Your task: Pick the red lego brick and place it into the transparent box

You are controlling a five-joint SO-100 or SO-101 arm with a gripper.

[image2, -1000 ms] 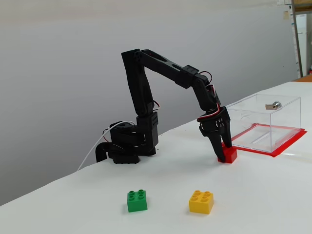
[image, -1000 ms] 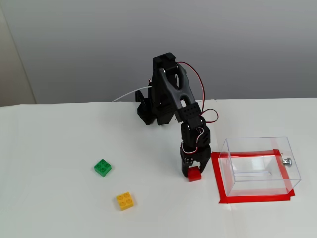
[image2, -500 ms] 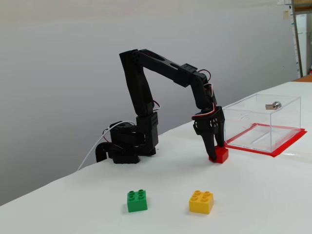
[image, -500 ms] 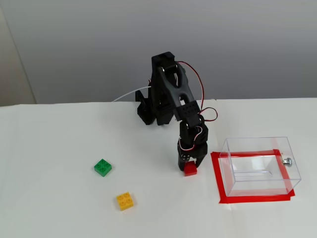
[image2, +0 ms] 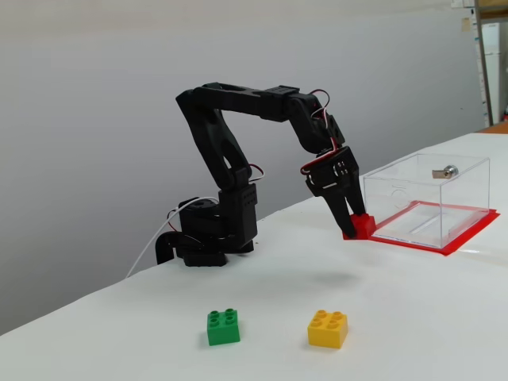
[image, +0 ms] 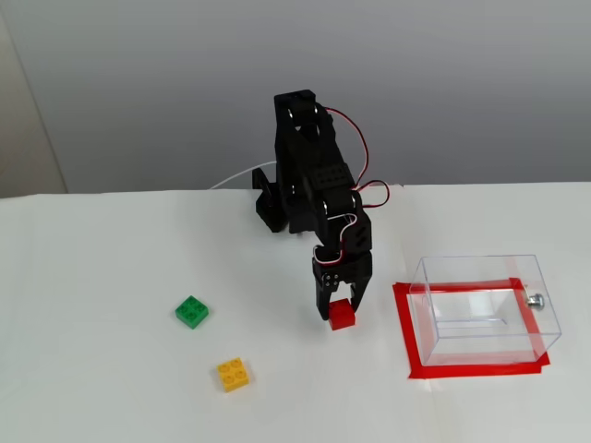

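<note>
On my table, as I see it in both fixed views:

- Gripper [image: 340, 312]: black, two fingers closed down onto the red lego brick [image: 343, 316], which I see clear of the table surface, left of the box.
- Transparent box [image: 480, 268]: empty, with a metal knob [image: 535, 300] on its wall, standing inside a red tape outline [image: 406, 323].
- Green brick [image: 191, 311] and yellow brick [image: 233, 374]: loose on the white table [image: 92, 277], well apart from the gripper.
</note>
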